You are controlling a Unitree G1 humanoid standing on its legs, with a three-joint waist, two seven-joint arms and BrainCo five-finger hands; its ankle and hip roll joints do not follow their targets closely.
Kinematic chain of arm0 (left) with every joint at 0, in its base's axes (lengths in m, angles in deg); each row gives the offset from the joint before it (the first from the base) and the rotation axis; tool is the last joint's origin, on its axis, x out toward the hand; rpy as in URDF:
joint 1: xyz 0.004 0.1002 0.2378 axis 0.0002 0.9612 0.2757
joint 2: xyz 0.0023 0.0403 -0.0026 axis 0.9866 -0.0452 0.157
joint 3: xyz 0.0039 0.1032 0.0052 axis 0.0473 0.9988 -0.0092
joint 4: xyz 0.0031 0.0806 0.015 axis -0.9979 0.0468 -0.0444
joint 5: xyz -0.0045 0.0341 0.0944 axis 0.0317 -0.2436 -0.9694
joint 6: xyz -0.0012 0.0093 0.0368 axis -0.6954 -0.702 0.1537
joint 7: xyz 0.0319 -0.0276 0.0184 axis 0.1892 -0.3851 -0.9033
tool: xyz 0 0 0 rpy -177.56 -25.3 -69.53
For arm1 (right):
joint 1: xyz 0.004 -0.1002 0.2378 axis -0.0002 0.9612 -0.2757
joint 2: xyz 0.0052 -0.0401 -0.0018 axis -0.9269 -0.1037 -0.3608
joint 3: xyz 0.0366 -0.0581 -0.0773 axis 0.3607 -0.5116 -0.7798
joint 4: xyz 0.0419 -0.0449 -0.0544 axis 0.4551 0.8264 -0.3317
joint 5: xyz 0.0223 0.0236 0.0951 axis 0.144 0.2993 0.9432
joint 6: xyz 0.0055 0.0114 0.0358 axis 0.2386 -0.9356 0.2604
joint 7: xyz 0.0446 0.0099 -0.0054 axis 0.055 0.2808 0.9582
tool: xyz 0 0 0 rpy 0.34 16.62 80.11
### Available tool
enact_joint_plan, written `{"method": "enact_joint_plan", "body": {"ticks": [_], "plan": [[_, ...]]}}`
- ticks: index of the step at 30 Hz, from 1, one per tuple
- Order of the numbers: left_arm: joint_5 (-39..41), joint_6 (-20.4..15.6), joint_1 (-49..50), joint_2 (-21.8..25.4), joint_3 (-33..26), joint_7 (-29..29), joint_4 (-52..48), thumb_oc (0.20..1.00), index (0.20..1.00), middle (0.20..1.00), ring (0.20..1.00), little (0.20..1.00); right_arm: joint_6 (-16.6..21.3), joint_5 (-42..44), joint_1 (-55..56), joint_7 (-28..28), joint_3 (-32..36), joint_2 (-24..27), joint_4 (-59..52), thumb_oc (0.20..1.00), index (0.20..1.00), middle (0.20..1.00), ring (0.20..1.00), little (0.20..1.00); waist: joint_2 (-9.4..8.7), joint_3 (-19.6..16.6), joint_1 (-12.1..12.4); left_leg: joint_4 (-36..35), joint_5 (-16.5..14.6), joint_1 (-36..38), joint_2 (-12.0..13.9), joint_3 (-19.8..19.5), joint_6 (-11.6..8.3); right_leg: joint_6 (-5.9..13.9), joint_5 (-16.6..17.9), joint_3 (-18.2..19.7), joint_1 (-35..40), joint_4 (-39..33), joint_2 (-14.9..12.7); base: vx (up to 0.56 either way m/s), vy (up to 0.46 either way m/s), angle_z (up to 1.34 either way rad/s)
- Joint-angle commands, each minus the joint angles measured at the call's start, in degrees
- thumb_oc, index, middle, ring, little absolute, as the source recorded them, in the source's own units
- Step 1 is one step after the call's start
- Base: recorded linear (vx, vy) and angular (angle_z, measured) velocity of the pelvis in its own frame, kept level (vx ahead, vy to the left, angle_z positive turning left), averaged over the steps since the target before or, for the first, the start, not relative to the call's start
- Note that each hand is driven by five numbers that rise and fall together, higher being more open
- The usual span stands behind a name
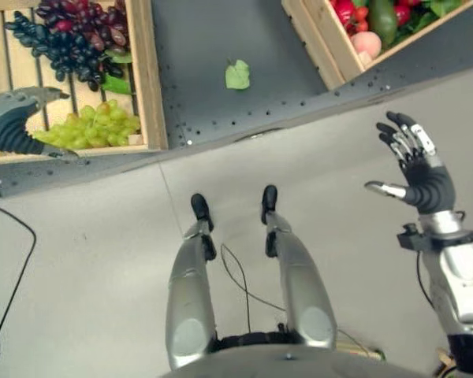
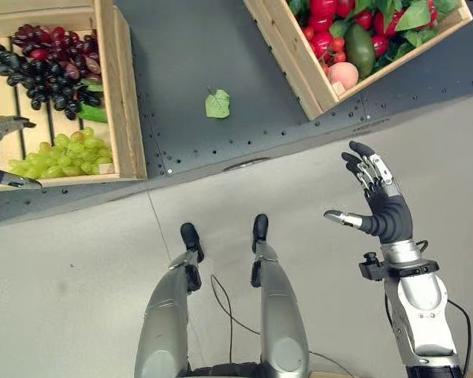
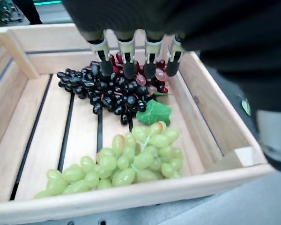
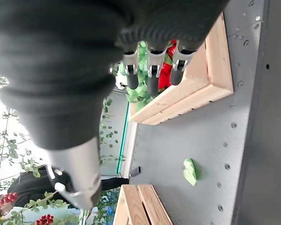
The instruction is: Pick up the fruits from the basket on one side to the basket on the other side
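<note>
Left hand point(image 1: 12, 118) hovers with loosely spread fingers point(image 3: 129, 58) over dark grapes point(image 3: 100, 91) in the left crate point(image 1: 146, 79); green grapes point(image 1: 94, 126) lie nearer. Right hand point(image 2: 382, 201) spread wide, empty.

The left hand point(image 3: 131, 56) hangs with straight fingers over a wooden crate point(image 3: 210, 122). Dark grapes point(image 3: 103, 93) lie at 12 o'clock, green grapes point(image 3: 126, 161) at 6, a leaf point(image 3: 154, 112) between.

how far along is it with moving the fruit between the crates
Nothing looks moved for certain: green grapes, dark grapes and red grapes lie in the left crate. In hand: nothing; the left hand hovers open at that crate's near edge, the right hand is open, off the table. All grapes remain to carry to the right crate.
</note>
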Motion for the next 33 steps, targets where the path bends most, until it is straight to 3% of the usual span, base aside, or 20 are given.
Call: {"method": "enact_joint_plan", "body": {"ticks": [1,10,16,22,28,33], "plan": [[2.6,-0.1,-2.3,2.4,-4.2,-0.5,1.4,1.0,1.0,1.0,1.0,1.0,1.4,-0.8,0.7,0.4,3.6,0.5,-3.6,1.0,1.0,1.0,1.0,1.0,1.97,-0.5,-1.3,-2.6,-1.3,4.4,-1.5,-1.6,-1.33,7.39,-3.7,-0.7,1.6,3.5,-5.1,0.01,-0.012,0.05],[1.8,-1.1,-4.7,5.6,-3.8,1.0,3.4,1.0,1.0,1.0,1.0,1.0,1.0,-0.6,0.9,1.5,2.9,0.8,-2.7,1.0,1.0,1.0,1.0,1.0,2.5,-0.5,-1.0,-3.0,-1.1,5.8,-1.8,-2.1,-1.33,7.56,-4.2,-1.2,2.9,4.1,-5.5,0.01,-0.011,0.05],[-2.6,-1.3,-10.9,6.6,0.2,7.6,9.2,1.0,1.0,1.0,1.0,1.0,1.2,-0.2,0.7,2.0,2.0,1.1,-2.4,1.0,1.0,1.0,1.0,1.0,2.15,-0.5,-1.8,-3.0,-1.2,6.1,-1.6,-2.0,-1.33,7.7,-4.4,-1.2,3.0,4.5,-5.6,0.01,0.003,0.03],[-3.6,-0.8,-27.6,6.6,15.2,10.8,16.0,1.0,1.0,1.0,1.0,1.0,1.1,1.0,-0.7,2.6,0.2,2.4,-2.8,1.0,1.0,1.0,1.0,1.0,1.47,-0.5,-3.2,-3.1,-1.0,5.4,-1.4,-1.9,-1.32,7.99,-4.2,-1.4,2.3,4.7,-5.4,0.01,0.005,0.01],[-4.3,-0.3,-47.5,5.6,34.0,12.5,19.8,1.0,1.0,1.0,1.0,1.0,1.2,1.6,-1.6,2.5,-0.6,3.2,-3.2,1.0,1.0,1.0,1.0,1.0,0.45,-0.5,-3.6,-1.5,-1.2,3.0,-0.9,-2.1,-1.2,8.1,-4.0,-1.3,0.7,5.0,-5.2,0.01,0.002,0.02],[-6.2,-0.2,-55.6,3.7,42.7,13.3,22.7,1.0,1.0,1.0,1.0,1.0,1.0,1.9,-1.7,2.9,-0.9,3.6,-4.0,1.0,1.0,1.0,1.0,1.0,-0.53,-0.5,-3.9,-0.2,-1.6,1.1,-0.5,-2.0,-1.15,8.04,-3.9,-1.2,-0.8,5.4,-5.1,0.0,0.0,0.0]]}}
